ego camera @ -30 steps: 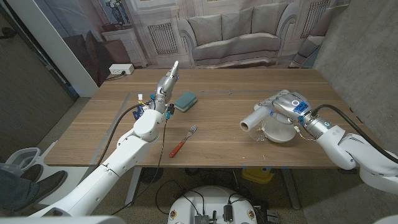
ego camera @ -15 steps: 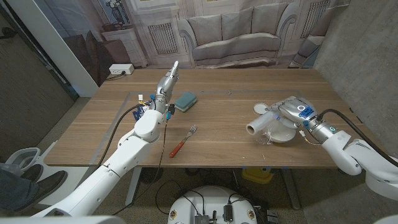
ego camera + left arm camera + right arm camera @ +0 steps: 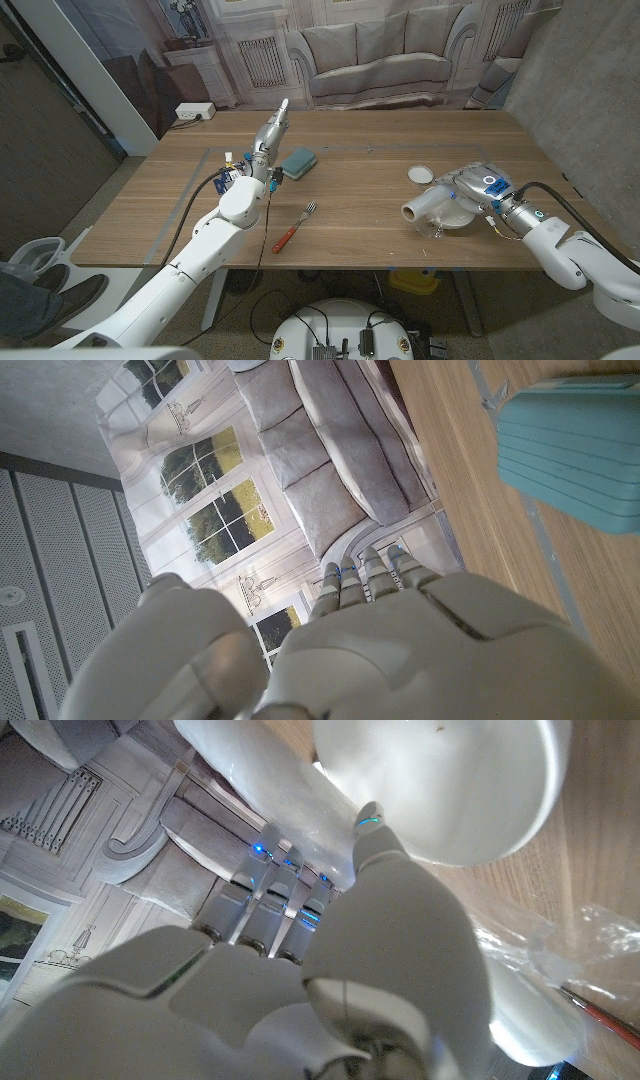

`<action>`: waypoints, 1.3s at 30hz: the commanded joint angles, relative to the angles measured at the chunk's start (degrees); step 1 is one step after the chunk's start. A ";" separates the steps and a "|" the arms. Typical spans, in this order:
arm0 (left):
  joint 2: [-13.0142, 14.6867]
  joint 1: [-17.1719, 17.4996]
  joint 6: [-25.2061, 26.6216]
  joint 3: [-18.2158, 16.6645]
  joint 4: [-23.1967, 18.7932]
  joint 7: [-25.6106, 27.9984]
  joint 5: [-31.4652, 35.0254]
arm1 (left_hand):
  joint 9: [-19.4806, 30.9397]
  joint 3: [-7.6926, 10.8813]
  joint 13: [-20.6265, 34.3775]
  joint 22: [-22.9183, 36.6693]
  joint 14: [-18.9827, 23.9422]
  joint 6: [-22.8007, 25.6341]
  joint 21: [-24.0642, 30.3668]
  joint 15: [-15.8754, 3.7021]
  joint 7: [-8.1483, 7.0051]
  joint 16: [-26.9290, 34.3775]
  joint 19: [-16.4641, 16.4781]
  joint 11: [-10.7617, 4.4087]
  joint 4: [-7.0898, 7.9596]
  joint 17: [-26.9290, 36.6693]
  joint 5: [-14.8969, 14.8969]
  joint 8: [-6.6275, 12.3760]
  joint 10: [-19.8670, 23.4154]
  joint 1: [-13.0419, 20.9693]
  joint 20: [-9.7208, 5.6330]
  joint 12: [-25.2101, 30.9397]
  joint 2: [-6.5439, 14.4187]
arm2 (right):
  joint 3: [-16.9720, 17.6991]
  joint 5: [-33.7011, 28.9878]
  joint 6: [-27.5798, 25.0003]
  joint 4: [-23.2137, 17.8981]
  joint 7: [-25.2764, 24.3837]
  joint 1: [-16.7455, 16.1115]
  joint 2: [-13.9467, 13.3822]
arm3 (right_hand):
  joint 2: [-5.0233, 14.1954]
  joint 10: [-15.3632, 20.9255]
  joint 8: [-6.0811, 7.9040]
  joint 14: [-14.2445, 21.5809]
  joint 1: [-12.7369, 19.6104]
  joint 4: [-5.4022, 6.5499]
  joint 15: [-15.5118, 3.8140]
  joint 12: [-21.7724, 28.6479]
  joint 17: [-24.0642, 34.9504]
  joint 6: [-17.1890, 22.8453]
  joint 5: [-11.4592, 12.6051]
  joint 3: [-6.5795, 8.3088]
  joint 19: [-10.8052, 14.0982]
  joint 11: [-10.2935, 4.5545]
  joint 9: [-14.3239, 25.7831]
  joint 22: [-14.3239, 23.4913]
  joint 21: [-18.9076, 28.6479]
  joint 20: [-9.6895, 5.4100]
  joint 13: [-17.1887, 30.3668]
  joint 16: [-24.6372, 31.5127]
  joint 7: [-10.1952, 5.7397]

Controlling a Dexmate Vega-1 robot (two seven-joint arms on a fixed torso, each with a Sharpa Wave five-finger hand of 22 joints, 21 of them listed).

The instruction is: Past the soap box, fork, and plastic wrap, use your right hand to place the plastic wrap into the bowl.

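Note:
My right hand (image 3: pixel 474 184) grips the plastic wrap (image 3: pixel 420 206), a white roll that juts toward the table's middle over the rim of the white bowl (image 3: pixel 458 217). The bowl sits near the front edge, mostly under that hand. In the right wrist view my fingers (image 3: pixel 262 908) wrap the roll (image 3: pixel 250 770) beside the bowl (image 3: pixel 470 790). The teal soap box (image 3: pixel 298 163) lies left of centre, and the red-handled fork (image 3: pixel 292 229) lies nearer the front. My left hand (image 3: pixel 270 131) is raised beside the soap box (image 3: pixel 580 450), fingers straight and holding nothing.
A small white disc (image 3: pixel 420 174) lies on the table just behind the roll. Loose clear film (image 3: pixel 433 228) trails at the bowl's front and shows crumpled in the right wrist view (image 3: pixel 540 948). The table's near edge runs close under the bowl.
My right hand has carried the roll toward the near edge and to the right, lower over the bowl. The white disc behind it has come into sight. The left arm has not moved.

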 commanded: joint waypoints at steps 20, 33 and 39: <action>-1.67 -2.41 -0.23 1.88 3.42 -1.33 -0.22 | 0.28 -0.81 0.14 0.34 -0.18 0.52 0.04 -0.12 0.10 -0.11 -0.49 0.22 0.02 0.21 0.10 -0.15 0.28 0.32 0.05 -0.11 0.26 | -2.55 -0.75 -0.67 1.13 1.60 0.41 1.29 | 2.19 3.55 -0.15 0.85 -2.27 7.15 -8.67 -0.30 0.27 7.95 0.27 7.36 0.42 0.20 0.21 0.18 0.81 -9.27 0.32 -0.38 1.27; -1.73 -2.37 -0.66 1.81 3.88 -1.43 -0.43 | 0.29 -0.97 0.14 0.34 -0.22 0.55 -0.01 -0.21 0.05 -0.12 -0.69 0.07 0.01 0.22 0.08 -0.16 0.35 0.40 0.17 -0.09 0.35 | -3.34 -0.45 -2.03 0.51 1.20 -0.46 1.19 | -0.51 4.06 -0.26 0.91 -3.44 6.69 -8.66 -0.56 0.00 8.38 0.10 6.08 0.60 0.38 0.16 -0.17 1.26 -9.20 0.33 -0.76 1.70; -1.50 -2.15 -0.70 1.65 3.66 -1.42 -0.52 | 0.29 -1.02 0.14 0.34 -0.28 0.59 0.00 -0.28 0.01 -0.13 -0.70 0.06 0.01 0.22 0.08 -0.15 0.29 0.43 0.22 -0.11 0.39 | -3.83 -0.32 -2.32 0.26 0.69 -0.60 1.12 | -1.58 3.97 -0.51 1.20 -3.55 6.01 -8.61 -0.81 -0.07 8.03 0.25 5.55 0.90 0.59 0.13 -0.40 1.51 -9.16 0.33 -0.80 1.54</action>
